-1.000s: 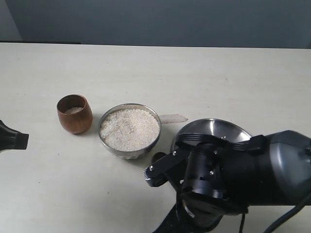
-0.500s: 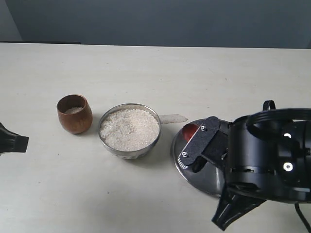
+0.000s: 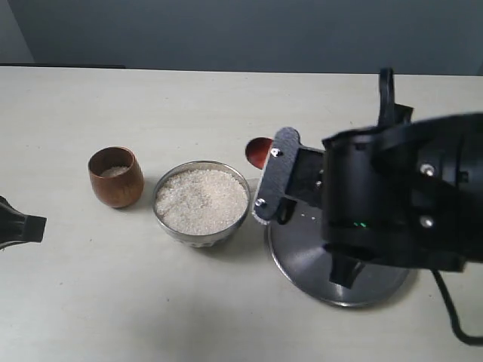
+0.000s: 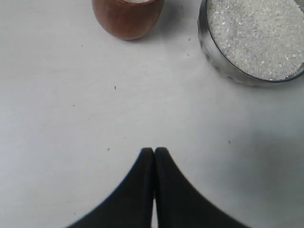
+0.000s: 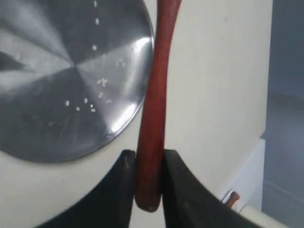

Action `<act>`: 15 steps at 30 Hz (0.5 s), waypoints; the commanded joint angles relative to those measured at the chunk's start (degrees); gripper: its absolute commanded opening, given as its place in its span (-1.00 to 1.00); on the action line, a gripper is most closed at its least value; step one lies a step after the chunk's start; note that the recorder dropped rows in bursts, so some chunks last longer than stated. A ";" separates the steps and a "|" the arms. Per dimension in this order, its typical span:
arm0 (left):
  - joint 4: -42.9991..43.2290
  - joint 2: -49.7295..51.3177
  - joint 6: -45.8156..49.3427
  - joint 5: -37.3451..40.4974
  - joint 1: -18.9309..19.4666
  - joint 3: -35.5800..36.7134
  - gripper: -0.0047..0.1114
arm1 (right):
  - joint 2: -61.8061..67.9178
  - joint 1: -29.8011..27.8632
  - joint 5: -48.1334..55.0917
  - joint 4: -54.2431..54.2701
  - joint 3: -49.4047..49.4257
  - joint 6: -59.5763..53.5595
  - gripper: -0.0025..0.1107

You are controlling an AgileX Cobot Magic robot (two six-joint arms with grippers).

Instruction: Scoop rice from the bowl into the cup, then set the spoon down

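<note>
**rice_bot_fan:** Going left to right, what's each claw doing?

**armchair_op:** The left gripper [image 4: 154,153] sits at the left edge with its tips pressed together and nothing in them, basically parked. The brown wooden cup [image 3: 115,181] comes next, with a bit of white already inside. The steel bowl [image 3: 158,204] is just beside it, heaped with rice [image 3: 202,200]. Then there's the red wooden spoon [image 3: 260,153], and the right gripper [image 5: 148,160] is clenched on its handle near the tail end.

**rice_bot_fan:** So what does the next move hang on?

**armchair_op:** The spoon's head hovers just off the bowl's far-right rim, so the rice lies left of it and a bit nearer the camera. The handle runs from the head back right into the claw, above the steel plate [image 3: 302,256]. The right arm is clearly the closer one to the bowl. I'd guess a dip left and down into the rice comes next, because the spoon head looks empty.

**rice_bot_fan:** Anything different from a moment ago?

**armchair_op:** Yep, half a second back the head was low by the plate's left edge. Now it's up and farther back, beside the bowl. The cup, the bowl and the left claw haven't budged.
</note>
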 commanded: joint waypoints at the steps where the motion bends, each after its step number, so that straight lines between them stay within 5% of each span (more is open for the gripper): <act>1: -0.04 0.02 0.08 -0.68 -0.11 0.37 -0.91 | 7.15 -0.14 0.75 -1.21 -8.28 -6.47 -0.97; 7: 0.50 0.02 0.08 -0.55 -0.11 0.37 -0.91 | 17.79 -0.01 0.75 -2.55 -17.99 -9.05 -0.97; 15: 0.85 0.02 0.60 -1.87 -0.11 0.37 -0.91 | 19.80 -0.01 0.75 -5.59 -18.83 -12.69 -0.97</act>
